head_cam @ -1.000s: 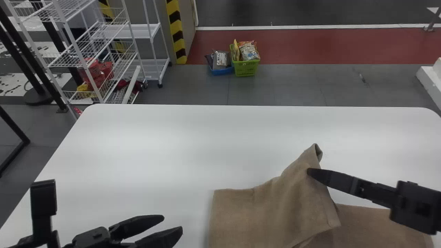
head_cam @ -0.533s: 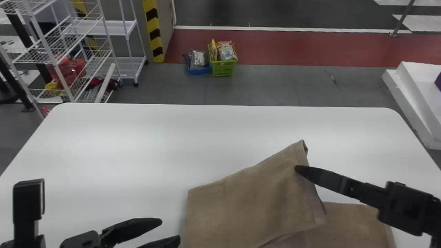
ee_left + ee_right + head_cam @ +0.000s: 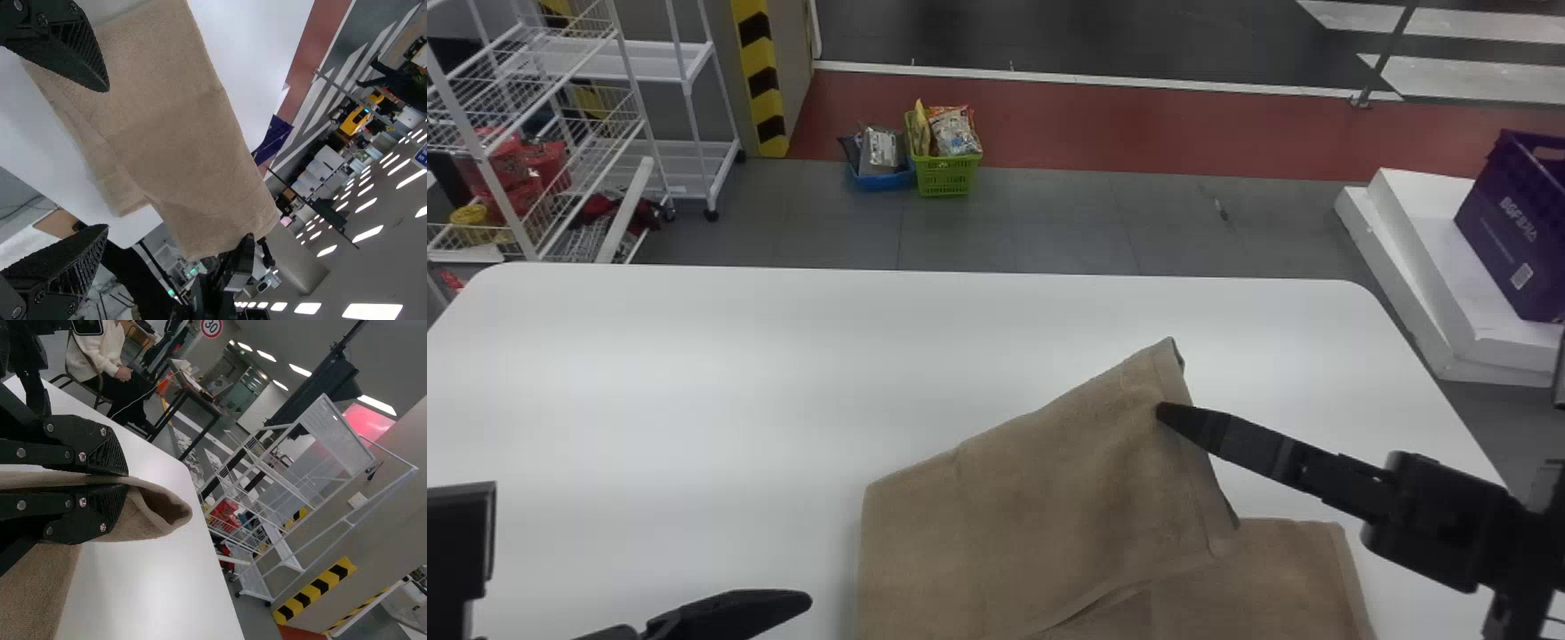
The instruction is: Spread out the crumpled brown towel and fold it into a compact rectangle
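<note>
A white rectangular table [image 3: 694, 400] with rounded corners spans the foreground, with tall white wire shelving [image 3: 480, 153] standing on the floor beyond its far left corner. Stacked thick white slabs [image 3: 1423, 267] sit past the table's far right corner. On the table's near side, right of centre, a brown woven-cloth towel [image 3: 1049, 498] rises to a peak, its lifted part sloping down to the left while another part lies flat at the near right. A deep purple plastic crate [image 3: 1507, 236] rests on the slabs. On the grey floor beyond the table, a bright green plastic basket [image 3: 947, 178] holding packets stands beside a low blue plastic basket [image 3: 882, 180]. The black, flat-fingered right gripper [image 3: 1163, 412] clamps the towel near its peak, a fold of cloth looping out past the fingertips. The matching black left gripper [image 3: 769, 607], left of the towel, is spread wide, holding nothing.
</note>
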`<move>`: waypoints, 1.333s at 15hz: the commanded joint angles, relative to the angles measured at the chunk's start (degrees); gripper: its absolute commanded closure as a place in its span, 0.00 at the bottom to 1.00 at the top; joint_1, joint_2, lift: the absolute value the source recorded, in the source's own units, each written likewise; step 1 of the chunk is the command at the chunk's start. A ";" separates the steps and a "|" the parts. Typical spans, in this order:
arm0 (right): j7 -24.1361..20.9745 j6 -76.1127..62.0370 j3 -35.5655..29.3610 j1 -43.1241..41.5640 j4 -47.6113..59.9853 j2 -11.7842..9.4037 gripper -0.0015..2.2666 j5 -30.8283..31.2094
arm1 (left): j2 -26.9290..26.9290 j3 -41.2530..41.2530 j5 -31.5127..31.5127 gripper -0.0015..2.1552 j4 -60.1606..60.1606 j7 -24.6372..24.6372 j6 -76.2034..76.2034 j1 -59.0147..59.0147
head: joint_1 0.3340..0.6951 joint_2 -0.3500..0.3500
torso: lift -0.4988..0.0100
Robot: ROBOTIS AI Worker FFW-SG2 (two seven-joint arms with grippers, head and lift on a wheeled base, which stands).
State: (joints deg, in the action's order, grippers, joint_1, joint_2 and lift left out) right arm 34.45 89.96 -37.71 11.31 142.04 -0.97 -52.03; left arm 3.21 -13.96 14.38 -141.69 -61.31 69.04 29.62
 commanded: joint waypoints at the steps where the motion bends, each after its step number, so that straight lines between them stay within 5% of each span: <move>1: 0.00 0.12 -4.30 1.09 0.70 0.00 0.44 -3.43 | 0.04 -0.01 -0.14 0.04 0.01 0.14 0.00 -0.17 | 1.00 0.32 | 0.73; 7: 1.76 0.12 -12.21 4.34 1.40 0.00 0.44 -7.29 | 0.13 -0.10 -0.14 0.04 -0.08 0.05 0.00 -0.26 | 1.00 0.21 | 0.73; 20: 3.43 0.12 -17.48 9.44 0.87 0.88 0.44 -3.43 | 0.66 0.08 -0.58 0.04 0.71 -0.12 -0.88 -0.35 | 1.00 0.09 | 0.73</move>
State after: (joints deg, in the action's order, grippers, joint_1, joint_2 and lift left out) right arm 37.88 89.96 -53.72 20.42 142.91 -0.09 -55.49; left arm 3.81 -13.89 13.86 -141.19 -61.43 68.34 29.38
